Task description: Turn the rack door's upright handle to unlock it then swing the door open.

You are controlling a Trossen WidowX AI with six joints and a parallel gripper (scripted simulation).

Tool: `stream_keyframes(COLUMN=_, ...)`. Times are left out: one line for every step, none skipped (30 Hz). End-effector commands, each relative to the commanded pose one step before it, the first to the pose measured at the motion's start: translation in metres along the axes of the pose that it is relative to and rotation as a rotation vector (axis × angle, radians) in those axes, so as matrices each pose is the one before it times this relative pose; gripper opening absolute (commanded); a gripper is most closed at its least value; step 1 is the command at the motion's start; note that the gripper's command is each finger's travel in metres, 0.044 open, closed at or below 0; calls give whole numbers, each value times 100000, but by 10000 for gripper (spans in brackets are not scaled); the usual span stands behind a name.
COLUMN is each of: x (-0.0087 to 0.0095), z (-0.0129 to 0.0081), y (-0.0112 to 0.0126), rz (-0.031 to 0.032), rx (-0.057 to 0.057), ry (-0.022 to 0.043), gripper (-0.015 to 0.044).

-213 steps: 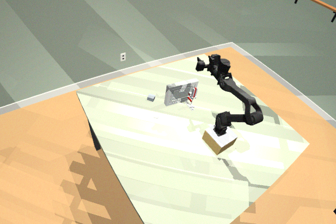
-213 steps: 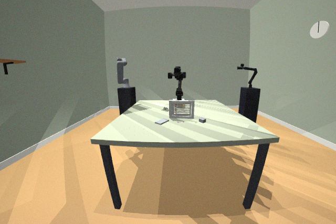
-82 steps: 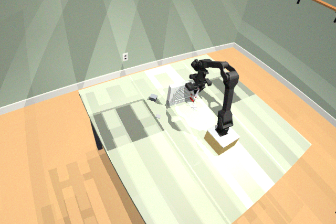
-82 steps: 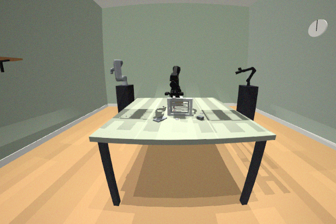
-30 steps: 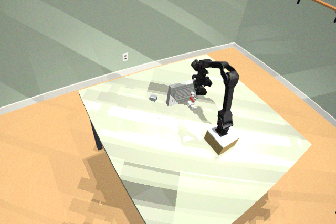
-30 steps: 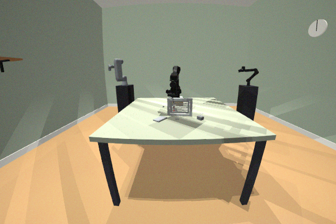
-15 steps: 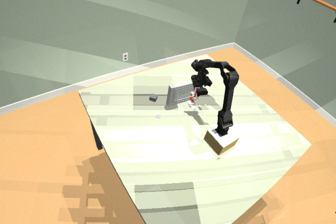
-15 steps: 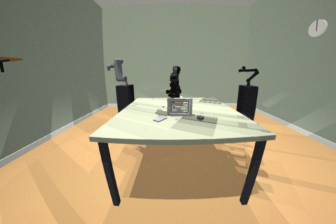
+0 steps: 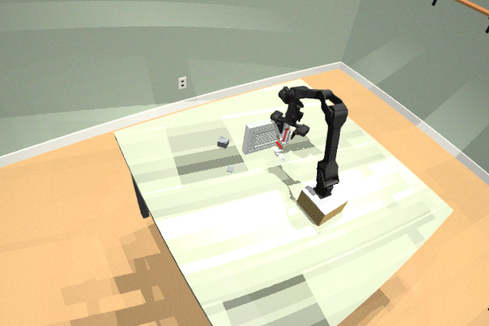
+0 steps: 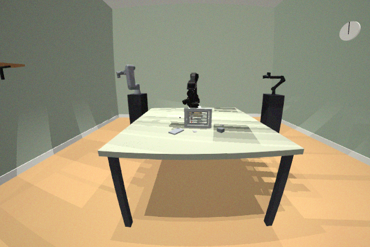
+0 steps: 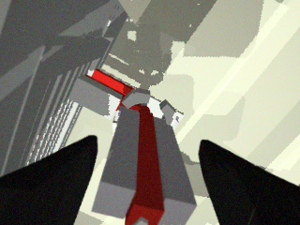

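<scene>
"State of the claw (image 9: 289,130) (image 11: 148,142)?"
"Released; its fingers stand apart, one either side of the grey, red-striped handle (image 9: 286,134) (image 11: 149,159)."
"And beyond?"
"Slatted door panel (image 9: 247,139) (image 10: 198,126) upright beside the handle, on the worktop (image 9: 221,211) (image 10: 197,144). Small grey block (image 9: 223,142) (image 10: 220,129) near the panel."

Gaps lie either side of the grey handle (image 11: 124,155), between it and the black fingertips. The slatted rack (image 9: 247,139) (image 10: 198,118) (image 11: 35,89) blocks the left; rightward, space opens over the table (image 9: 221,215) (image 10: 239,145) (image 11: 262,141).
</scene>
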State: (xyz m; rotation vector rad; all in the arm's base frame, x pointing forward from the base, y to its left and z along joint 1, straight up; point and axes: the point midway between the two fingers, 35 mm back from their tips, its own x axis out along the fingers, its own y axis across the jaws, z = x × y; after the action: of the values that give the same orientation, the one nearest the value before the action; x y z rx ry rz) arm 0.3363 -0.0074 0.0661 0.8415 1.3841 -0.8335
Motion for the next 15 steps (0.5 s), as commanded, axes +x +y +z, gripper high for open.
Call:
stream_keyframes(x=24, z=-7, y=260, rz=1014, rx=-20305, ry=-204, gripper=282)
stream_keyframes(x=0, z=0, y=0, rz=0, rx=-4955, ry=0, gripper=282)
stream_keyframes(x=0, z=0, y=0, rz=0, rx=-4955, ry=0, gripper=282)
stream_keyframes(x=0, z=0, y=0, rz=0, rx=-4955, ry=0, gripper=282)
stream_keyframes(x=0, z=0, y=0, rz=0, rx=-4955, ry=0, gripper=282)
stream_keyframes(x=0, z=0, y=0, rz=0, rx=-4955, ry=0, gripper=282)
stream_keyframes(x=0, z=0, y=0, rz=0, rx=-4955, ry=0, gripper=282)
stream_keyframes(x=0, z=0, y=0, rz=0, rx=-4955, ry=0, gripper=282)
stream_keyframes(x=0, z=0, y=0, rz=0, rx=-4955, ry=0, gripper=282)
stream_keyframes(x=0, z=0, y=0, rz=0, rx=-4954, ry=0, gripper=282)
stream_keyframes(x=0, z=0, y=0, rz=0, rx=-4955, ry=0, gripper=282)
stream_keyframes(x=0, z=0, y=0, rz=0, rx=-4955, ry=0, gripper=282)
stream_keyframes(x=0, z=0, y=0, rz=0, rx=-4955, ry=0, gripper=282)
stream_keyframes(x=0, z=0, y=0, rz=0, rx=-4955, ry=0, gripper=282)
stream_keyframes(x=0, z=0, y=0, rz=0, rx=-4955, ry=0, gripper=282)
